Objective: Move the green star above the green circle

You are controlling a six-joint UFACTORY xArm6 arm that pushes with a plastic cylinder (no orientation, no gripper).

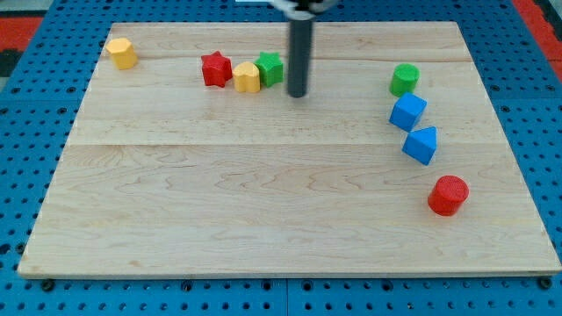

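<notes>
The green star (pixel 271 68) lies near the view's top, left of centre, touching a yellow block (pixel 247 77) on its left. The green circle (pixel 405 79) stands far to the view's right, near the top. My dark rod comes down from the top edge, and my tip (pixel 298 94) rests on the board just right of the green star and slightly below it, very close to it or touching. The green circle is well to the right of my tip.
A red star (pixel 216 69) sits left of the yellow block. A yellow hexagon (pixel 122 53) is at the top left. A blue cube (pixel 407 112), a blue triangle (pixel 421 145) and a red circle (pixel 449 195) run down the right side. The wooden board (pixel 263 211) lies on blue pegboard.
</notes>
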